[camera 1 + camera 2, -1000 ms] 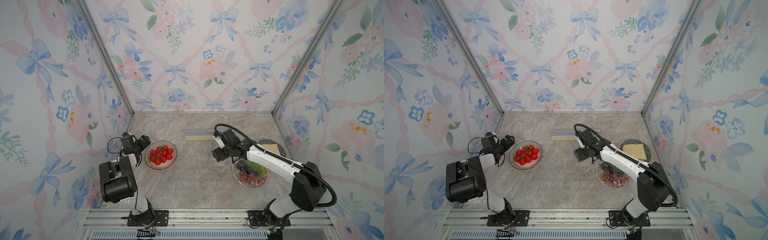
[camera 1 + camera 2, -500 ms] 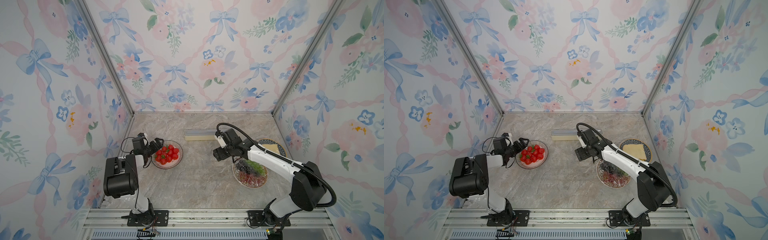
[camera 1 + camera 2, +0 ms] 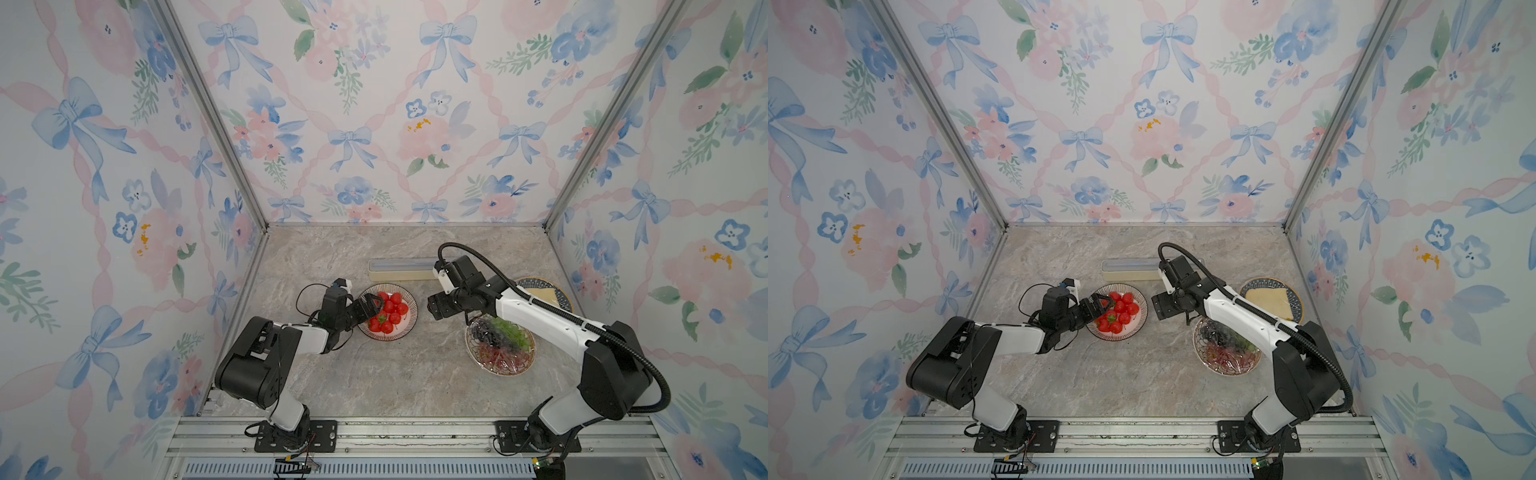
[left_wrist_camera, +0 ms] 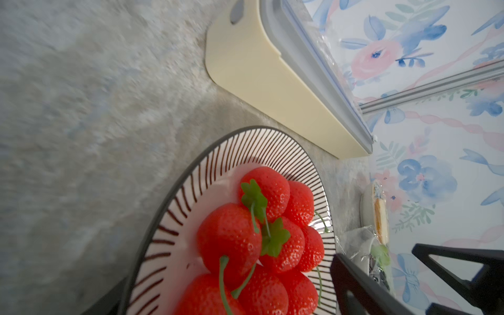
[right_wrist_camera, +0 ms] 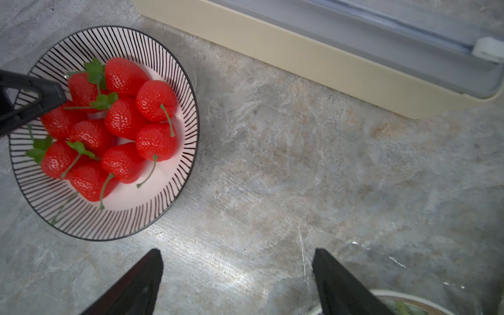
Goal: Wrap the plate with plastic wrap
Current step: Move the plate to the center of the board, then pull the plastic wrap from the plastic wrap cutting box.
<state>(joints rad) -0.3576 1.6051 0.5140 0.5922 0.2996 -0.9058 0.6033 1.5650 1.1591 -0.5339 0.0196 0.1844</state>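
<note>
Top views: plate (image 3: 412,316) judged being positioned by empty, spread left gripper (image 3: 374,306) at its rim; right gripper (image 3: 436,308), likewise spread and empty, held beside plate; film from box (image 3: 401,271) behind plate needed next.

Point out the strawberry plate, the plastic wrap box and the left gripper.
strawberry plate (image 5: 158,201): right wrist view, on its striped rim.
plastic wrap box (image 3: 399,275): in a top view, on its cream front wall.
left gripper (image 3: 376,307): in a top view, midway between its open fingertips, above the plate.
</note>
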